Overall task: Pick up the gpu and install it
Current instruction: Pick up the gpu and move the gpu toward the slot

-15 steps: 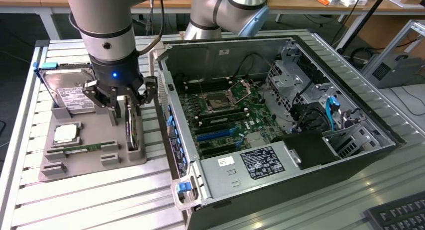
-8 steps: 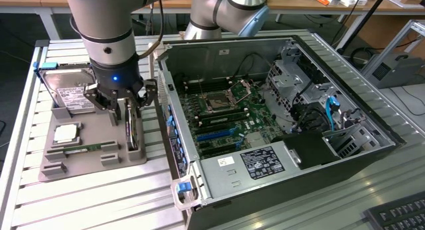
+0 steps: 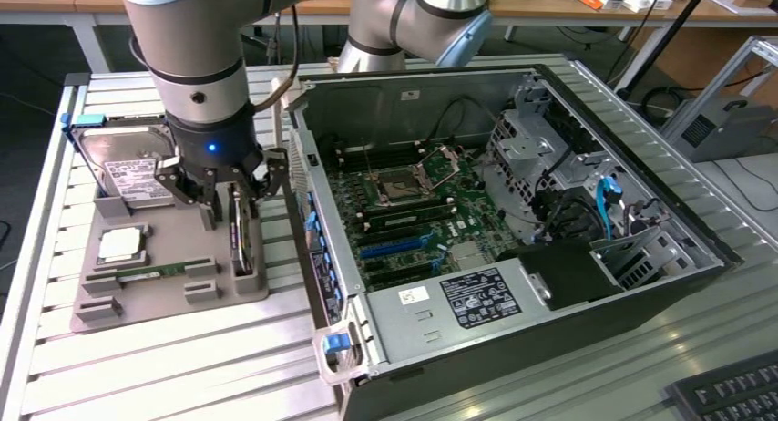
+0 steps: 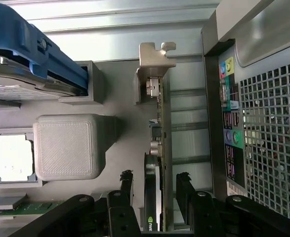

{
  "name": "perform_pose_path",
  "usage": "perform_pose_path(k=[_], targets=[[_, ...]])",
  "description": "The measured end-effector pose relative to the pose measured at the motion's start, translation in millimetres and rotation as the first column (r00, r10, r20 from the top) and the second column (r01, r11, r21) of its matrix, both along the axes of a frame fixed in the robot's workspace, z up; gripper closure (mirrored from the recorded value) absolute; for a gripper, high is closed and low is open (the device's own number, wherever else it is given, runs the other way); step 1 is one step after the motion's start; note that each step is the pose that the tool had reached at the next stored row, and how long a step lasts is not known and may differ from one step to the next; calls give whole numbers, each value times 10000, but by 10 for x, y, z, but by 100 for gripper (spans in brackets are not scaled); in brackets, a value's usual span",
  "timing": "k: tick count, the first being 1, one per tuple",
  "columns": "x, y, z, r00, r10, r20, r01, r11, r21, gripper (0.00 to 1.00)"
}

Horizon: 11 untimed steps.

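**Claw spread over upright gpu, no grip yet**

My black two-fingered claw [image 4: 155,181] was spread wide, hanging low over the gpu [image 4: 160,123], a thin flat card with a black face, a green-tan board edge and a silver metal end bracket [image 4: 154,59]. In the wrist view my fingertips [image 4: 127,180] straddled the card's long edge with a gap on each side. I judged it bracketed, not pinched.

The card stood on edge in a slot of the grey printed parts tray [image 3: 170,302], probably so its two flat faces were there for my fingers from above. The tray sat on the slatted aluminium table [image 3: 182,366], just beside the open black computer case [image 3: 632,284], on the exterior view's left of it.

Also in the tray, apart from my claw:
- silver labelled hard drive [image 3: 127,175]
- square silver processor chip [image 3: 122,246]
- slim green RAM stick [image 3: 152,273]

Inside the case, the green motherboard [image 3: 414,211] showed a bare blue slot [image 3: 395,248], so the card was not installed.
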<state>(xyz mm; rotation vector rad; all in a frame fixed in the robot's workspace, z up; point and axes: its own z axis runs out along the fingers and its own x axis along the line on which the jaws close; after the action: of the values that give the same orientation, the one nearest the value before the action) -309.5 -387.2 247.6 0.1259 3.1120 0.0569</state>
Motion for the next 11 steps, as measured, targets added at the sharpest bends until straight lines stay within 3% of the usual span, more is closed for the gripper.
perform_pose_path(k=[11], targets=[[0,0,-46,10000,0,0,0,10000,0,52]])
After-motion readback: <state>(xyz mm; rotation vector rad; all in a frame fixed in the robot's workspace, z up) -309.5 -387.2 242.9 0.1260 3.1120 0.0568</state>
